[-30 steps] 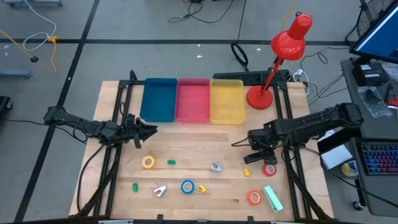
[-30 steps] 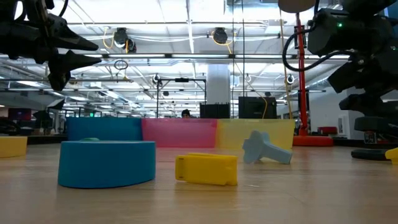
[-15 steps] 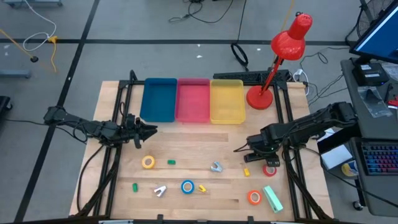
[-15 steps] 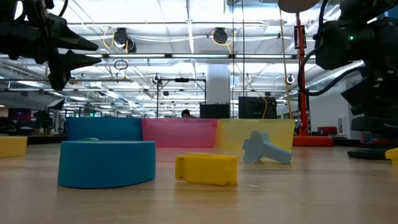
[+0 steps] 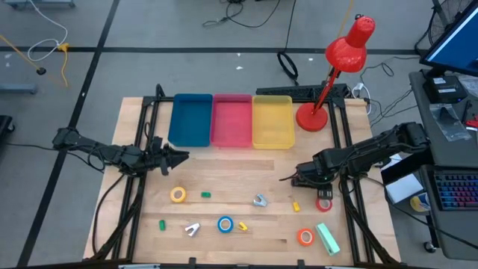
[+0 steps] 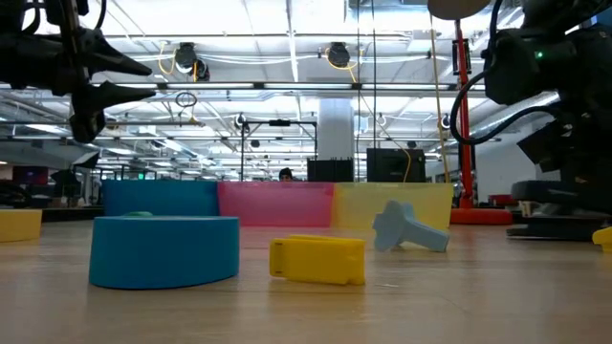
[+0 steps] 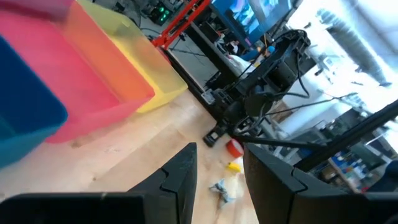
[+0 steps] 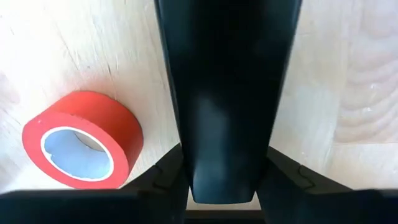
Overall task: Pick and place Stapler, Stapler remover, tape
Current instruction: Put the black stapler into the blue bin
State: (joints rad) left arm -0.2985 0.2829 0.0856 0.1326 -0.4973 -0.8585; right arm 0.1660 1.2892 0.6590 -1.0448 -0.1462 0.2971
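Note:
A black stapler lies on the table's right part, and my right gripper is shut on it from above. A red tape roll lies flat right beside it, also seen as the red tape roll from above. A grey staple remover and a small yellow piece lie left of it. My left gripper hangs open and level above the table's left part, with nothing between its fingers. My right gripper pinches the stapler's two long sides between its two fingers. The fingers point down and lie across the stapler. In the low view the stapler sits level at the table top.
Blue, pink and yellow bins stand along the far edge, with a red lamp to their right. Yellow tape, blue tape, orange tape, a green stapler and small pieces lie near the front.
My right gripper has sunk a little over the black stapler, shifted slightly toward the table's left and turned a bit. Its fingers have drawn in against the stapler's sides. My left gripper has rolled a little about its own axis and otherwise kept its place.

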